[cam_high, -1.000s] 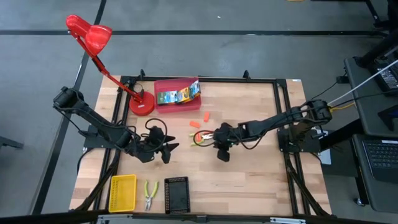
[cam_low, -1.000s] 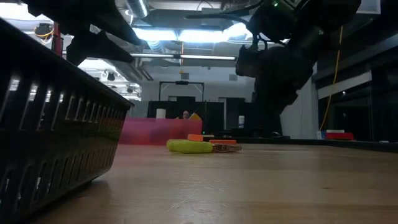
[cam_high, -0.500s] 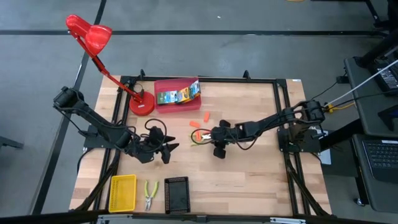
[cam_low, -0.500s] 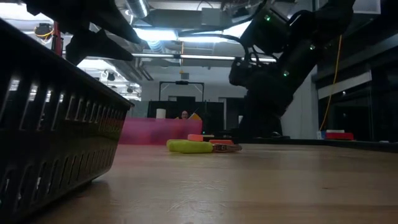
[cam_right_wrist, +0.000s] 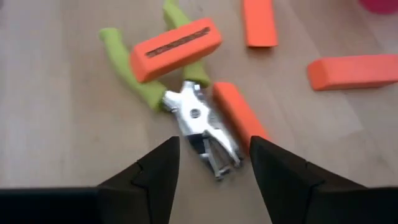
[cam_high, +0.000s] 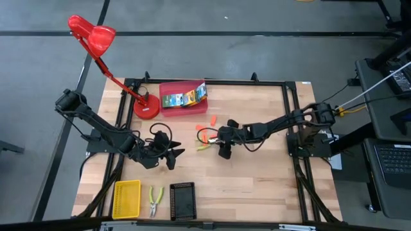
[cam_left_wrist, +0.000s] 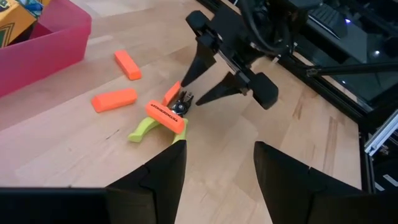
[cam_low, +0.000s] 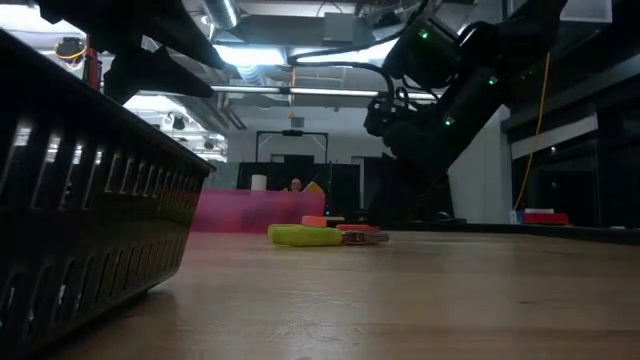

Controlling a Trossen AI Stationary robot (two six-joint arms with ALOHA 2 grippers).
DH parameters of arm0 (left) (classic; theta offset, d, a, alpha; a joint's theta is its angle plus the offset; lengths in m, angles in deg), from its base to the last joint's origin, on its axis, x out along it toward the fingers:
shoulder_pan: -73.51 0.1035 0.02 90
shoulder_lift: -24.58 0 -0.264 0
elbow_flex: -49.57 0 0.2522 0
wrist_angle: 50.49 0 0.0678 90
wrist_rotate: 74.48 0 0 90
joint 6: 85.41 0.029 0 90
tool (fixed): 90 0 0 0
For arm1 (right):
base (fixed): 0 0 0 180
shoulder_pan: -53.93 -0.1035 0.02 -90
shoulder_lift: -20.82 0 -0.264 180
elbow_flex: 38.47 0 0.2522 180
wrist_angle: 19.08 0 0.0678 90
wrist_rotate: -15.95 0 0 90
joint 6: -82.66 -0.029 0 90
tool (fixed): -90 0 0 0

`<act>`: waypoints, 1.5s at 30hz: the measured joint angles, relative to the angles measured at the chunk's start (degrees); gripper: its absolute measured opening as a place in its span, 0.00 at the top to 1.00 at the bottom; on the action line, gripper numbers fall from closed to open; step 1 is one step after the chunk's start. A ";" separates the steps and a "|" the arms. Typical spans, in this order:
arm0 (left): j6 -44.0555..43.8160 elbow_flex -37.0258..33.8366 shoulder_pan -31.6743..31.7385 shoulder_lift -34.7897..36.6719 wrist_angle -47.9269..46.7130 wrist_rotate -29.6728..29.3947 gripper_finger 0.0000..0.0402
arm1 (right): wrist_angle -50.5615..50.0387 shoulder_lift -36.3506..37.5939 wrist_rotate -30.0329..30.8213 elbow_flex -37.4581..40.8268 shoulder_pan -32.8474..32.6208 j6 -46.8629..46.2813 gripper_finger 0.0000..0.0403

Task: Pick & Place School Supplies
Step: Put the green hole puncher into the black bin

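Pliers with yellow-green handles (cam_right_wrist: 186, 106) lie flat on the wooden table near its middle, shown also in the high view (cam_high: 204, 143). One orange piece (cam_right_wrist: 175, 48) lies across their handles, another (cam_right_wrist: 239, 115) beside their metal head. Two more orange pieces (cam_right_wrist: 354, 71) lie a little farther off. My right gripper (cam_right_wrist: 214, 180) is open, its fingers standing on either side of the pliers' metal nose (cam_right_wrist: 217, 158) without touching it. My left gripper (cam_left_wrist: 217, 158) hangs open to the left of them (cam_high: 174, 153), above the table. Printed boxes (cam_high: 183, 98) sit in the red tray (cam_high: 168, 86).
A red desk lamp (cam_high: 146, 108) stands at the far left beside the red tray. A yellow tray (cam_high: 126, 197), a second pair of pliers (cam_high: 155, 200) and a black tray (cam_high: 182, 201) lie along the near edge. Bare wood lies to the right of the pliers.
My right gripper has moved toward the table's left and far side, closing in on the pliers' metal head, and has tipped down toward them. The pliers and orange pieces have stayed where they were.
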 joint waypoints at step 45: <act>-0.46 0.00 -0.61 0.00 -0.06 -0.30 0.54 | 12.48 -3.10 6.49 0.11 -12.55 -15.04 0.57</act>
